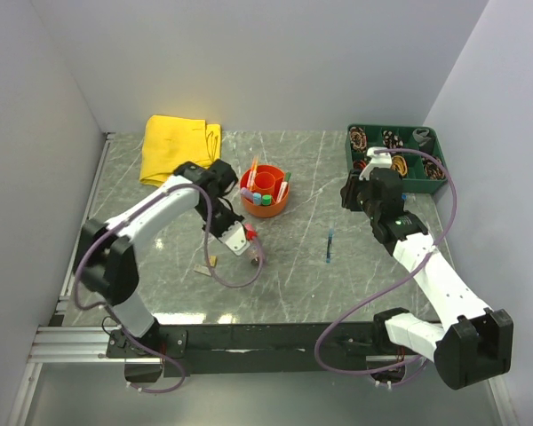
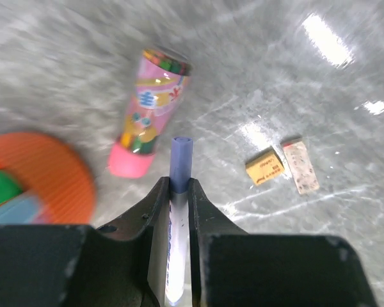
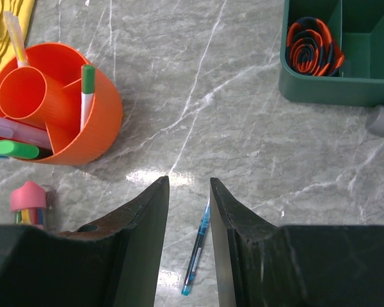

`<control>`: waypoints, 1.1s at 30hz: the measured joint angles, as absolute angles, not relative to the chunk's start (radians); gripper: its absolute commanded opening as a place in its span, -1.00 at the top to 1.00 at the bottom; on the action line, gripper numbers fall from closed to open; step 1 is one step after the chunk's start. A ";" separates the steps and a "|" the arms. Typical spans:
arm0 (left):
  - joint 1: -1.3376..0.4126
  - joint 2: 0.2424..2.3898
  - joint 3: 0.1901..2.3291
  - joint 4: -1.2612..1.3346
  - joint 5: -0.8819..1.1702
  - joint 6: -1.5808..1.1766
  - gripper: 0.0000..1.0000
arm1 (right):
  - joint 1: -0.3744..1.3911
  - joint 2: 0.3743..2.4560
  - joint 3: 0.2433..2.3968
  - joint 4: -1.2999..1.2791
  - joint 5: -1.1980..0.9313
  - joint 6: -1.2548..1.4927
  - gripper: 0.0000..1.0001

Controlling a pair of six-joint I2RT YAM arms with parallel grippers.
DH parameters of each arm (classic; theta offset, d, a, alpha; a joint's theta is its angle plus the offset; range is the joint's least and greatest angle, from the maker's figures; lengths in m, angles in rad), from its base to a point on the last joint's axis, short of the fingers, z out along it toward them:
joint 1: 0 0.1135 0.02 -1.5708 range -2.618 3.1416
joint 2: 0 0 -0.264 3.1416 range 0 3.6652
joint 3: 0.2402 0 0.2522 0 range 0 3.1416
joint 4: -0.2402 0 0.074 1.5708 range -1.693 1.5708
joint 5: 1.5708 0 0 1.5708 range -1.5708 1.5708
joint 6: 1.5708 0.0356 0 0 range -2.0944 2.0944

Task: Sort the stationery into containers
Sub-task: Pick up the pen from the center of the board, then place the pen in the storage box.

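Note:
The orange organiser (image 1: 265,189) stands mid-table with several pens and markers in it. It also shows in the right wrist view (image 3: 102,115), holding a green-capped marker (image 3: 88,89) and a lilac stick (image 3: 13,131). My left gripper (image 2: 179,185) is shut on a white marker with a blue cap (image 2: 181,160), held above the table in front of the organiser (image 2: 45,173). Beyond it lie a pink-capped clear tube (image 2: 147,121), a tan eraser (image 2: 264,166) and a pale eraser (image 2: 301,166). My right gripper (image 3: 189,182) is open and empty above a blue pen (image 3: 197,256), which also shows in the top view (image 1: 330,246).
A green divided tray (image 1: 400,186) with coiled cables sits at the back right. A folded yellow cloth (image 1: 178,146) lies at the back left. White walls close in the table on three sides.

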State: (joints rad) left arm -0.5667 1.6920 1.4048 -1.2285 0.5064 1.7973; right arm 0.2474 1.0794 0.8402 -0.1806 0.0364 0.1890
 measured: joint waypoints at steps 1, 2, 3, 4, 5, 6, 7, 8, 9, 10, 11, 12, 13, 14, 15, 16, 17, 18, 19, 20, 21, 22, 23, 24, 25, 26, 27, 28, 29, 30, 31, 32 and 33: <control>-0.567 1.663 1.415 -1.244 0.516 1.798 0.99 | 0.247 1.079 0.840 -0.181 0.037 0.189 0.21; -0.567 1.640 1.426 -1.260 0.529 1.798 0.99 | 0.246 1.079 0.840 -0.180 0.038 0.189 0.21; -0.567 1.617 1.446 -1.280 0.548 1.789 0.99 | 0.245 1.079 0.840 -0.180 0.038 0.189 0.21; -0.567 1.607 1.474 -1.292 0.579 1.768 0.99 | 0.241 1.079 0.840 -0.181 0.038 0.192 0.21; -0.567 1.605 1.507 -1.290 0.615 1.737 0.99 | 0.235 1.079 0.840 -0.181 0.038 0.194 0.21; -0.567 1.609 1.546 -1.268 0.659 1.653 0.99 | 0.228 1.079 0.840 -0.181 0.038 0.200 0.22; -0.567 1.617 1.579 -1.211 0.707 1.555 0.99 | 0.218 1.078 0.840 -0.182 0.038 0.207 0.22; -0.567 1.624 1.601 -1.132 0.746 1.450 0.99 | 0.208 1.077 0.840 -0.184 0.038 0.213 0.22; -0.566 1.629 1.611 -1.032 0.781 1.311 0.99 | 0.196 1.075 0.840 -0.187 0.038 0.221 0.22; -0.563 1.631 1.600 -0.857 0.831 1.131 0.99 | 0.181 1.074 0.840 -0.192 0.038 0.227 0.22; -0.560 1.631 1.583 -0.720 0.851 0.996 0.99 | 0.171 1.073 0.840 -0.195 0.039 0.231 0.22; -0.554 1.629 1.542 -0.515 0.874 0.805 0.99 | 0.163 1.072 0.840 -0.197 0.039 0.236 0.23; -0.546 1.626 1.491 -0.322 0.892 0.624 0.99 | 0.155 1.072 0.840 -0.201 0.040 0.239 0.23; -0.540 1.630 1.454 -0.185 0.903 0.496 0.96 | 0.149 1.072 0.840 -0.204 0.042 0.242 0.23; -0.535 1.647 1.435 -0.053 0.917 0.358 0.95 | 0.145 1.072 0.840 -0.205 0.041 0.244 0.23; -0.530 1.675 1.438 0.054 0.924 0.246 0.95 | 0.143 1.072 0.840 -0.205 0.041 0.246 0.23; -0.525 1.711 1.447 0.154 0.929 0.145 0.94 | 0.141 1.073 0.840 -0.204 0.041 0.247 0.23; -0.519 1.752 1.466 0.255 0.936 0.029 0.94 | 0.140 1.073 0.840 -0.204 0.041 0.249 0.24; -0.514 1.794 1.491 0.340 0.938 -0.071 0.94 | 0.139 1.073 0.840 -0.204 0.040 0.250 0.24; -0.510 1.826 1.506 0.397 0.939 -0.136 0.95 | 0.139 1.073 0.840 -0.204 0.040 0.251 0.24; -0.506 1.856 1.520 0.453 0.939 -0.200 0.95 | 0.139 1.073 0.840 -0.204 0.039 0.252 0.24; -0.503 1.885 1.531 0.500 0.937 -0.255 0.95 | 0.138 1.073 0.840 -0.204 0.038 0.253 0.24; -0.500 1.913 1.540 0.535 0.937 -0.298 0.96 | 0.138 1.073 0.840 -0.204 0.038 0.254 0.24; -0.496 1.937 1.549 0.567 0.937 -0.333 0.96 | 0.136 1.073 0.840 -0.204 0.038 0.254 0.23; -0.494 1.956 1.557 0.588 0.936 -0.358 0.97 | 0.134 1.073 0.840 -0.204 0.037 0.255 0.24; -0.492 1.972 1.559 0.607 0.935 -0.376 0.97 | 0.132 1.073 0.840 -0.204 0.037 0.255 0.24; -0.491 1.985 1.559 0.621 0.935 -0.390 0.97 | 0.130 1.073 0.840 -0.204 0.037 0.257 0.24; -0.491 1.997 1.559 0.632 0.935 -0.402 0.97 | 0.127 1.073 0.840 -0.204 0.037 0.257 0.24; -0.491 2.009 1.559 0.643 0.935 -0.411 0.97 | 0.125 1.073 0.839 -0.203 0.037 0.257 0.24; -0.492 2.017 1.558 0.650 0.934 -0.415 0.97 | 0.123 1.073 0.837 -0.203 0.037 0.258 0.24; -0.492 2.025 1.557 0.655 0.935 -0.418 0.97 | 0.122 1.073 0.833 -0.202 0.036 0.259 0.24; -0.492 2.032 1.556 0.662 0.934 -0.425 0.97 | 0.121 1.073 0.828 -0.204 0.035 0.260 0.24; -0.492 2.036 1.553 0.672 0.934 -0.429 0.97 | 0.119 1.073 0.824 -0.204 0.035 0.262 0.24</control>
State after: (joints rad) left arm -0.4915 2.0361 1.5528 0.6716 0.9344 -0.4286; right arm 0.1192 1.0729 0.8238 -0.2035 0.0349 0.2615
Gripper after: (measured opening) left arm 0.177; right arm 0.383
